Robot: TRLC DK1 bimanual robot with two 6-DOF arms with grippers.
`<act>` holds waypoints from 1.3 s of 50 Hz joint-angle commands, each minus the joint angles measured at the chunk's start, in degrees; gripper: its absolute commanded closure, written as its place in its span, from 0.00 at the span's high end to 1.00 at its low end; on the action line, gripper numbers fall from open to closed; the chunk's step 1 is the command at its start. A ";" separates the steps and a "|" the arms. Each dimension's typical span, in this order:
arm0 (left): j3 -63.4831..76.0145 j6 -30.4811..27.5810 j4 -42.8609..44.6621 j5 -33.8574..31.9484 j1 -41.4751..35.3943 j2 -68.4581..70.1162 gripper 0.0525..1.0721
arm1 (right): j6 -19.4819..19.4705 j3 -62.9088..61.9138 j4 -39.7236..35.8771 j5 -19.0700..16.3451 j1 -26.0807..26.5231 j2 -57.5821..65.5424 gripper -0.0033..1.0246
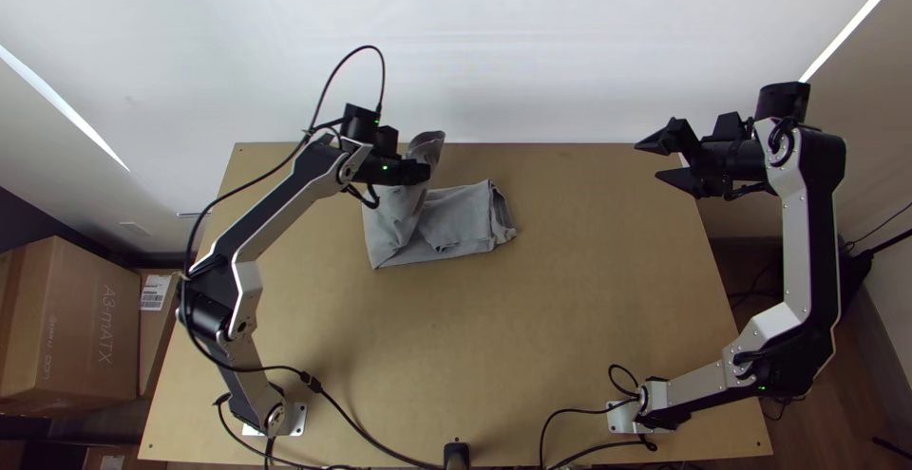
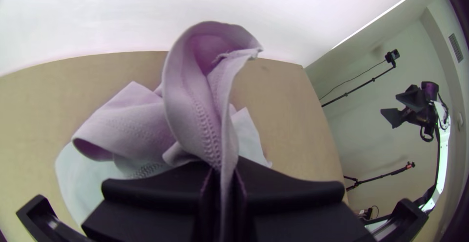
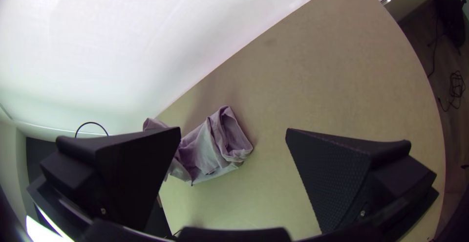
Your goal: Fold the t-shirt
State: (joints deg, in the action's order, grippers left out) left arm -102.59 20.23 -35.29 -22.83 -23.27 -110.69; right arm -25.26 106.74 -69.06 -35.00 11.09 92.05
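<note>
- Top view: t-shirt [image 1: 465, 218] seems mostly folded, one flap left to lay.
- Left pincer [image 1: 425, 174] clenched on that raised flap.
- Right pincer [image 1: 649, 160] released, holding nothing.

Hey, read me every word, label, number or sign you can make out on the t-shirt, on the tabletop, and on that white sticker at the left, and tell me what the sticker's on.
T-shirt: no text that I can make out.
Tabletop: none that I can make out.
White sticker, on a cardboard box left of the table: printed, but too small and blurred to read.
</note>
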 commanded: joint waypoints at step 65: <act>-25.56 -1.07 -4.44 5.69 8.94 6.90 0.95 | 0.12 -19.73 25.20 2.92 -25.15 18.96 0.96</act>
State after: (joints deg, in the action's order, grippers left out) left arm -128.07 20.49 -38.68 -18.31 -17.69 -109.08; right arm -25.26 83.11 -44.51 -31.48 -12.23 108.09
